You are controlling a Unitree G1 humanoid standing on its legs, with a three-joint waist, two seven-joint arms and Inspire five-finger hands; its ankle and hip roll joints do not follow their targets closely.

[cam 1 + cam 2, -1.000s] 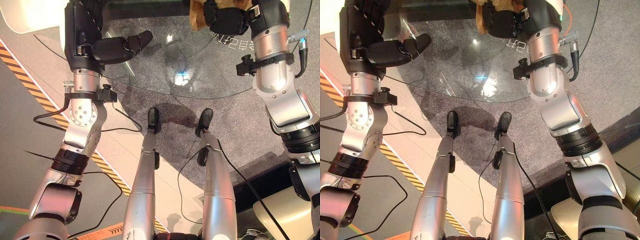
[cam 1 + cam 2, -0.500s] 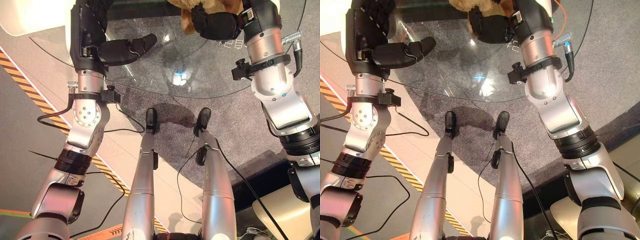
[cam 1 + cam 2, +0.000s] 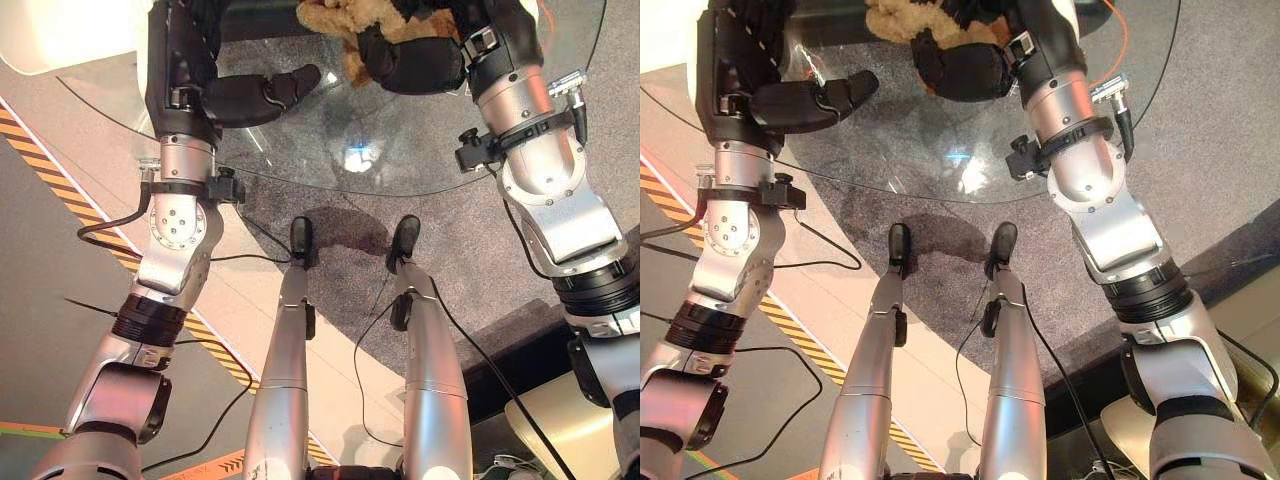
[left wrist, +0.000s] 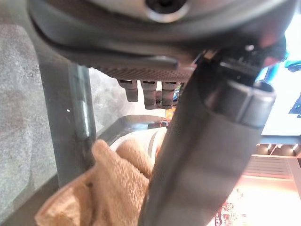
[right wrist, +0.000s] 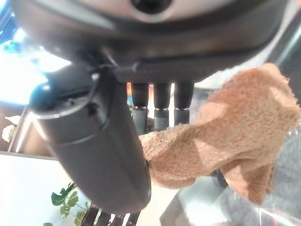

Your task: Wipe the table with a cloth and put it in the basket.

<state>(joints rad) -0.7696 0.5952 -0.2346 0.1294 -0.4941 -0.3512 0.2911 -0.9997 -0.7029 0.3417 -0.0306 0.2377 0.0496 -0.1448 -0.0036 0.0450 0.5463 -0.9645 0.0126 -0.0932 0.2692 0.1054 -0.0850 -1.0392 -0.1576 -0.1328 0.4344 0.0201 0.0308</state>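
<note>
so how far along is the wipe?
Done: the right hand has the cloth pinched. In hand: it holds the cloth at the far side of the glass table, raised above the glass, not wiping. The left hand hovers open. Left: wiping, then the basket drop.

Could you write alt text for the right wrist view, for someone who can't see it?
Seen from very close, the robot's dark right hand pinches a fluffy tan cloth between thumb and fingers, above a glass table.

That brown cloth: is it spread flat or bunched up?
Bunched up. The cloth hangs in crumpled folds from the right hand, pinched between thumb and fingers above the glass table.
</note>
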